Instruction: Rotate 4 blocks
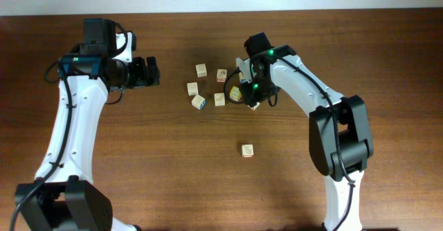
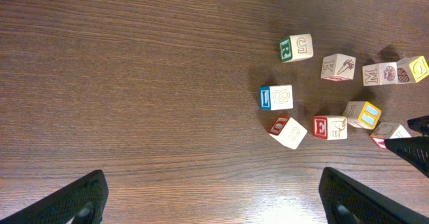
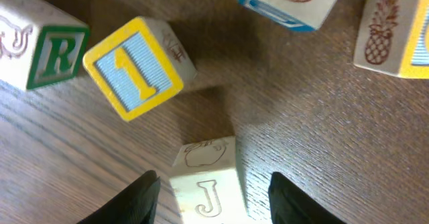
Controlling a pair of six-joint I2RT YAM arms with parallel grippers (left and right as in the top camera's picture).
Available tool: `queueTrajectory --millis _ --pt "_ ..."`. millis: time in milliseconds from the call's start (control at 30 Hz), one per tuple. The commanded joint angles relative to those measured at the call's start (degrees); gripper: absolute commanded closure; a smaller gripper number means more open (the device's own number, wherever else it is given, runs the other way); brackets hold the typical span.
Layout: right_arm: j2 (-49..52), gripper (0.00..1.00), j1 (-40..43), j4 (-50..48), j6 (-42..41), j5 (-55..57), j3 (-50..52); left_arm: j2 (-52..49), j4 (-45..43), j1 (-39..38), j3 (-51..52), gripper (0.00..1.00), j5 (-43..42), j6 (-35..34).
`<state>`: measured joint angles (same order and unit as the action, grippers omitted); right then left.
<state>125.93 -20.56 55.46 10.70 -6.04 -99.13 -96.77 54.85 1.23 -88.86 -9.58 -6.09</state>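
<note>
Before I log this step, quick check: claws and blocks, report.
Left claw open, empty, off to the side. Right claw open astride J block, gaps both sides. Yellow-framed 1 block close ahead.

On my feed the right gripper (image 3: 214, 200) straddles the J block (image 3: 209, 184), with a gap of bare table (image 3: 322, 137) on each side. Just beyond it, the yellow-framed 1 block (image 3: 137, 66) sits skewed. The R block (image 3: 40, 46) is at left, and 2 more sit up top: shell block (image 3: 291, 3), pineapple block (image 3: 395, 33).
</note>
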Motion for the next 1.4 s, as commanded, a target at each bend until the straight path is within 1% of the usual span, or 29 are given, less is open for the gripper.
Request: queueTrajectory --millis 0,133,167,233,300,367,400,500,567,633,767,833,1033,1167,1233,1267,1367 --pt "1.42 0.46 -0.04 0.94 2.49 0.24 -0.42 -0.31 -0.02 -0.11 -1.2 0.01 0.0 -0.35" --pt "1.42 0.47 -0.04 1.25 2.34 0.07 -0.42 -0.31 -0.04 -0.11 -1.2 0.01 0.0 -0.35" --pt "1.42 0.48 -0.04 1.09 1.88 0.04 -0.42 -0.31 -0.02 -0.11 -1.2 0.01 0.0 -0.35" --pt "1.42 0.57 -0.04 0.83 0.7 0.07 -0.42 -0.31 -0.04 -0.11 -1.2 0.01 0.0 -0.35" --pt "1.42 0.65 -0.04 0.83 -3.21 0.33 -0.42 -0.31 -0.04 -0.11 -1.2 0.01 0.0 -0.35" --pt "1.42 0.7 -0.04 0.9 -7.1 0.28 -0.42 -0.31 -0.04 -0.11 -1.2 0.01 0.0 -0.33" --pt "1.4 0.74 -0.15 1.33 -11.34 0.15 -0.46 -0.31 -0.04 -0.11 -1.2 0.01 0.0 -0.35" --pt "1.18 0.78 -1.38 3.13 -16.72 -5.77 -0.57 -0.31 -0.02 -0.11 -1.2 0.01 0.0 -0.35" --pt "1.18 0.78 -3.89 4.44 -22.4 -9.18 -0.57 -0.31 -0.04 -0.11 -1.2 0.01 0.0 -0.35" --pt "1.18 0.78 -6.62 5.31 -26.4 -10.78 -0.57 -0.31 -0.04 -0.11 -1.2 0.01 0.0 -0.35" --pt "1.18 0.78 -12.68 8.96 -37.75 -10.14 -0.57 -0.31 -0.02 -0.11 -1.2 0.01 0.0 -0.33" --pt "1.18 0.78 -14.29 10.47 -40.46 -8.92 -0.55 -0.31 -0.04 -0.11 -1.2 0.01 0.0 -0.35" --pt "1.18 0.78 -16.63 16.72 -44.74 -4.61 -0.42 -0.31 -0.04 -0.11 -1.2 0.01 0.0 -0.35" --pt "1.18 0.78 -18.64 18.05 -47.58 -2.21 -0.42 -0.31 -0.02 -0.11 -1.2 0.01 0.0 -0.33" --pt "1.18 0.78 -19.67 18.38 -47.71 -1.81 -0.39 -0.31 -0.04 -0.11 -1.2 0.01 0.0 -0.33" --pt "1.18 0.78 -20.17 18.71 -49.24 -0.72 -0.39 -0.31 -0.04 -0.11 -1.2 0.01 0.0 -0.35" --pt "1.18 0.78 -20.31 19.15 -50.21 0.57 -0.39 -0.31 -0.04 -0.11 -1.2 0.01 0.0 -0.33"
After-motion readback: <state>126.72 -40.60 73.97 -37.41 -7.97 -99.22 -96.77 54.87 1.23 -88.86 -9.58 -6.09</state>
